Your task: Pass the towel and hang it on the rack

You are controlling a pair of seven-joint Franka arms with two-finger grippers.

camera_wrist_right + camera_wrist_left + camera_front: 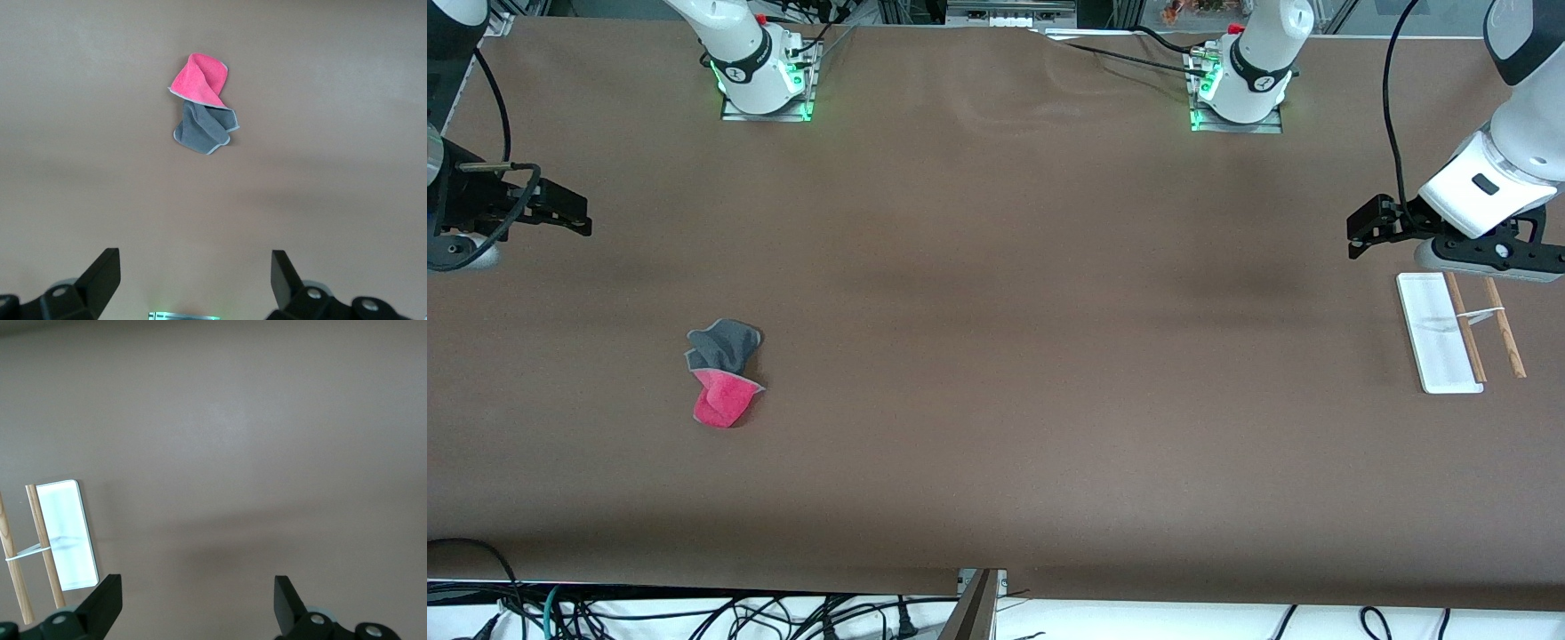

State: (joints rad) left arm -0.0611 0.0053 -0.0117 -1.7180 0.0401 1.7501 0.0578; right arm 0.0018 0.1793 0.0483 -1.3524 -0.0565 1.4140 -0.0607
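Nothing of the task has been done yet, as far as can be judged. The towel (725, 373) is seen lying crumpled on the tabletop (996, 293) toward the right arm's end, roughly midway between the edge by the robot bases and the edge by the front camera, grey part and pink part both showing. It is touched by neither tool. The rack (1458, 333) is set near the table edge at the left arm's end, its white base flat on the surface and its two wooden rods bare; no cloth is hung on it.

The right gripper (583, 218) is held in the air over the table edge at the right arm's end, well apart from the towel, with its fingers spread wide and nothing between them, as is shown in the right wrist view (193, 287). The left gripper (1356, 236) is held above the table just beside the rack, likewise spread wide and empty (197, 607).

All steps are therefore judged to be left: the towel must be picked up, passed from one arm to the other, and hung over the rods.

No brand, label or readable writing can be made out on the towel, the rack or the tabletop.
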